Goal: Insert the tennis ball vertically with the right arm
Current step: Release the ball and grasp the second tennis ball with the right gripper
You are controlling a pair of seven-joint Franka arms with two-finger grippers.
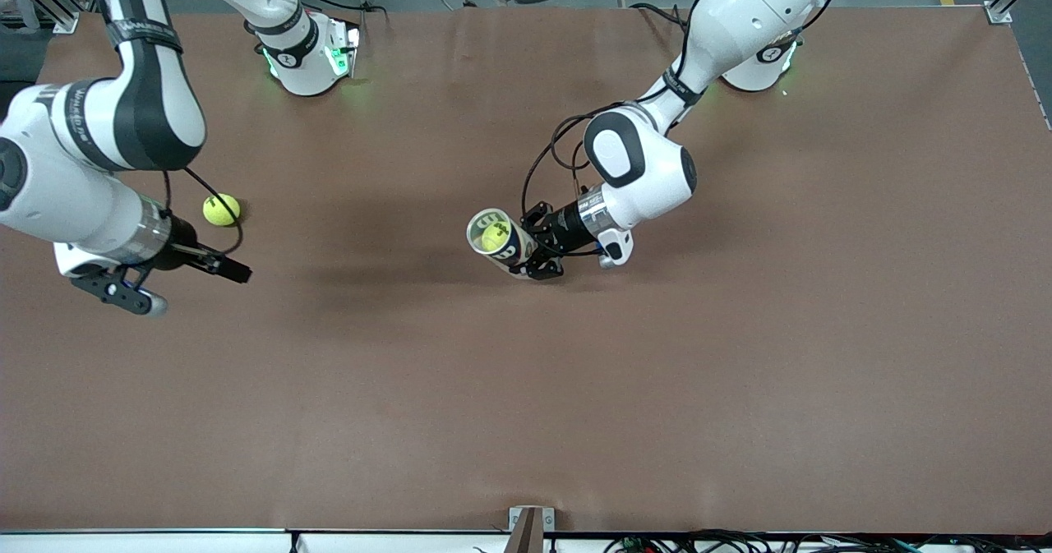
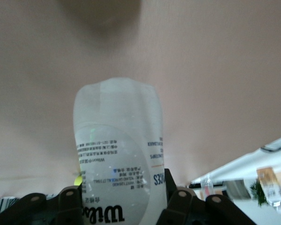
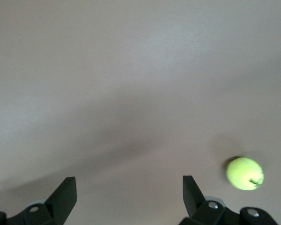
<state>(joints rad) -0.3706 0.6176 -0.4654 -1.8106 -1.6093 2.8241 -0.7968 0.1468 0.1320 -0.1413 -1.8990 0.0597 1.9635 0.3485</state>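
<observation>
Left gripper (image 1: 538, 251) clamped on the clear tube (image 1: 500, 239), held tilted over mid-table with one ball already visible inside. Right gripper (image 1: 185, 278) spread wide and empty, hovering just beside the loose tennis ball (image 1: 221, 209) toward the right arm's end from the tube. Risk: nudging the ball into a roll, or jamming it against a slanted tube mouth.

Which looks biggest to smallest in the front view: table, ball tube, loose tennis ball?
1. table, fills most of the view.
2. ball tube, held in the left gripper.
3. loose tennis ball, on the table by the open right gripper, slightly narrower than the tube's mouth.
</observation>
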